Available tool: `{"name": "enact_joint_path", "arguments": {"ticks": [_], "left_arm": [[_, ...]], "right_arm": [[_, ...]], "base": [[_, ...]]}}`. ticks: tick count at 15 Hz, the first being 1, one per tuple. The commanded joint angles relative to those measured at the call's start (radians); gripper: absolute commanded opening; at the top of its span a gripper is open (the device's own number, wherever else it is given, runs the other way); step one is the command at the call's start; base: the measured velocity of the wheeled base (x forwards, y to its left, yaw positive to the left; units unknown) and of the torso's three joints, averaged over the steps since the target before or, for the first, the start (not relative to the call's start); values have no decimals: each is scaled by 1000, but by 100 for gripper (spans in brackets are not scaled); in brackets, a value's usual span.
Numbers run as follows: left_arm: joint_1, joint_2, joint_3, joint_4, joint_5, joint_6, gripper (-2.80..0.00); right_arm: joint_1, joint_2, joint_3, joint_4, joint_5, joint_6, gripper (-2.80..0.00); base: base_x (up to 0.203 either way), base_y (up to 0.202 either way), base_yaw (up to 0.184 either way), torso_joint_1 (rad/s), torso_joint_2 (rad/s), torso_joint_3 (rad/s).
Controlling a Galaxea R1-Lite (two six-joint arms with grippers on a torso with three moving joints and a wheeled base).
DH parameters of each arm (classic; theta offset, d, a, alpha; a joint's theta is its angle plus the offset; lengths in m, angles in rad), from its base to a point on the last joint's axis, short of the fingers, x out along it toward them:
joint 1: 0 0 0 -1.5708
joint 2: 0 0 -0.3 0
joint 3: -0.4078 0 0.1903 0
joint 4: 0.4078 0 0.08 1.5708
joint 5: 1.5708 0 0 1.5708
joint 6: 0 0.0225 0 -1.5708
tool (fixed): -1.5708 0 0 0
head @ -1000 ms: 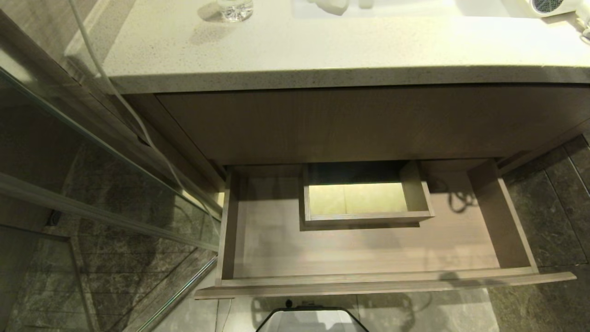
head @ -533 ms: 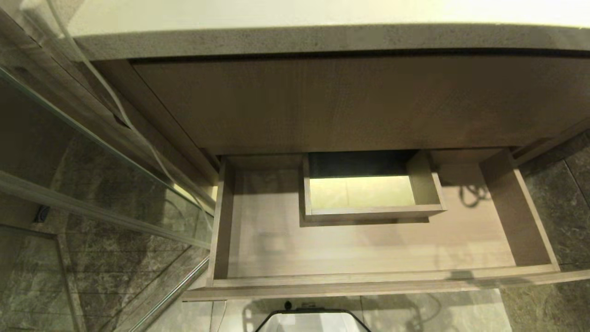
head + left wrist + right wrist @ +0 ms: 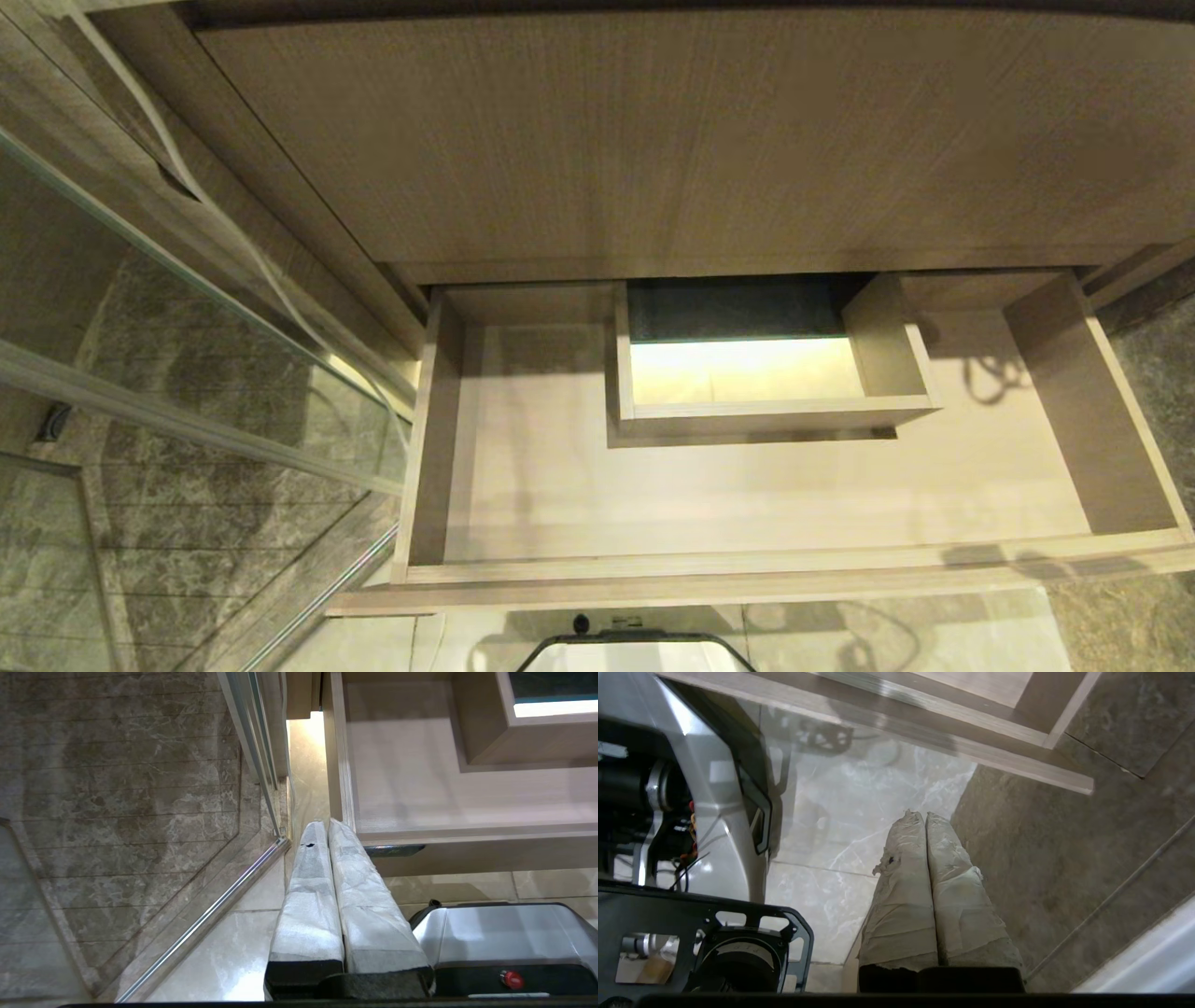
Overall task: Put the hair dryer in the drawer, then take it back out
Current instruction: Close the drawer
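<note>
The drawer (image 3: 747,566) stands pulled out below the vanity, wide, shallow and light wood-grain, with nothing lying on its floor. A boxed rectangular cut-out (image 3: 775,409) sits at its back middle. The hair dryer is out of view. My left gripper (image 3: 325,823) is shut and empty, with its white-wrapped fingers (image 3: 308,882) hanging over the floor by the left front corner of the drawer (image 3: 411,793). My right gripper (image 3: 924,814) is shut and empty too, low over the tiles off the right front corner of the drawer (image 3: 971,746). Neither arm shows in the head view.
A taller plain wood-grain front (image 3: 700,140) rises above the drawer. A glass shower door (image 3: 187,373) with a metal rail (image 3: 201,924) stands close on the left. My own base (image 3: 635,653) sits just before the drawer front. Dark tiles (image 3: 1064,858) lie to the right.
The head camera has sunk, so the countertop with the hair dryer and a glass has slid out at the top. The drawer looks larger; nothing itself has moved.
</note>
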Motion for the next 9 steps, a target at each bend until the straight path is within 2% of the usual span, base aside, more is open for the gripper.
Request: {"name": "enact_joint_path", "arguments": {"ticks": [1,5,9], "left_arm": [[0,1,0,0,0,0,-280],[-1,1,0,0,0,1,-280],[1,1,0,0,0,1,-280]], "right_arm": [[0,4,13,9,2,-5,-280],[-2,53,43,26,-19,-5,-280],[-1,205,67,16,-183,-6,-280]], "base": [[0,0,0,-302,488,190],[0,0,0,-119,184,65],[0,0,0,-8,42,34]]}}
